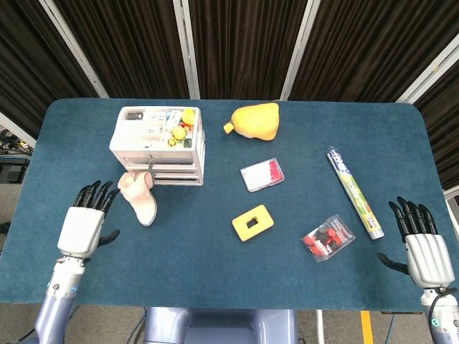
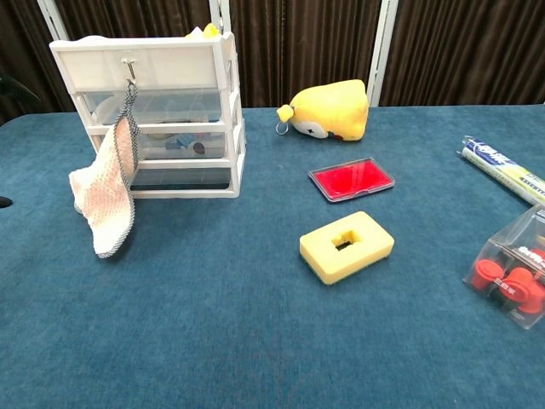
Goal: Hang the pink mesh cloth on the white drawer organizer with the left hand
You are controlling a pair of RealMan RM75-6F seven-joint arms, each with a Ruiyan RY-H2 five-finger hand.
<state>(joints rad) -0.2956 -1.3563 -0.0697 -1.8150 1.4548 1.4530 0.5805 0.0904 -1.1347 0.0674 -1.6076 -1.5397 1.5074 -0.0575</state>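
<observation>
The pink mesh cloth [image 1: 139, 196] [image 2: 106, 195] hangs by its grey loop from a small hook on the front of the white drawer organizer [image 1: 159, 144] [image 2: 157, 118], swung out to the left. My left hand [image 1: 84, 221] is open, fingers spread, to the left of the cloth and apart from it; the chest view shows only a dark tip of it at the left edge. My right hand [image 1: 422, 246] is open near the table's front right corner, holding nothing.
A yellow plush toy [image 1: 254, 120] lies right of the organizer. A red flat case [image 1: 262, 174], a yellow foam block [image 1: 252, 222], a clear box of red caps [image 1: 328, 238] and a long tube [image 1: 353, 191] lie across the middle and right.
</observation>
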